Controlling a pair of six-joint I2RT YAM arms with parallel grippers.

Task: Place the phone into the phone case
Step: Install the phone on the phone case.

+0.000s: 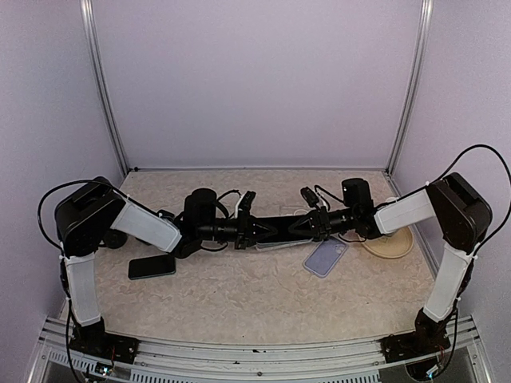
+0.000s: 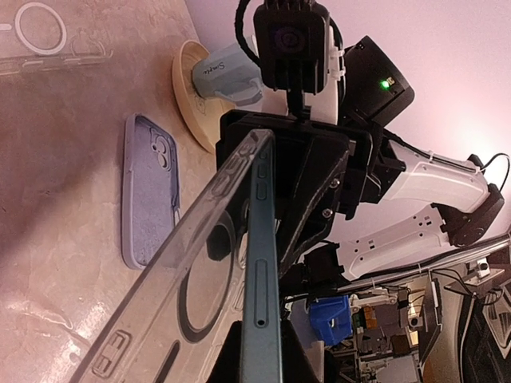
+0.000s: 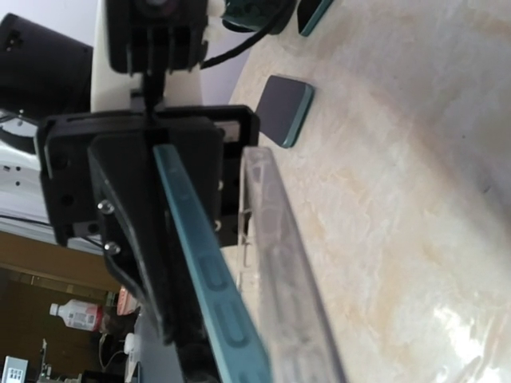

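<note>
Over the middle of the counter, slightly toward its far edge, the left gripper (image 1: 254, 230) and the right gripper (image 1: 294, 227) face each other tip to tip, with the phone (image 2: 262, 303) bridging them. The left gripper is clamped on one end of it; the right gripper is still closing on the other. The pictures do not show whether the fingers also pinch the clear case (image 2: 188, 295).

The phone's long axis runs parallel to the near edge, from one arm to the other, so neither arm is nearer. It lies flat, screen up, with its teal side rail and buttons turned to both wrist cameras. The clear case lies beneath it on the counter side, its long axis the same and its ring-marked back turned away from the phone. In the right wrist view a gap shows between the two along their length, so the phone looks unseated. The coming move probably has to press the phone down toward the counter, into the case's open face.

A purple case (image 1: 326, 257) lies flat toward the right edge and a black phone (image 1: 152, 266) toward the left edge.

No brand can be read on the phone or the case. A blue-grey object (image 2: 227, 73) on the plate (image 2: 185, 104) carries writing that seems to begin "Sm"; the rest is too small to read.
</note>
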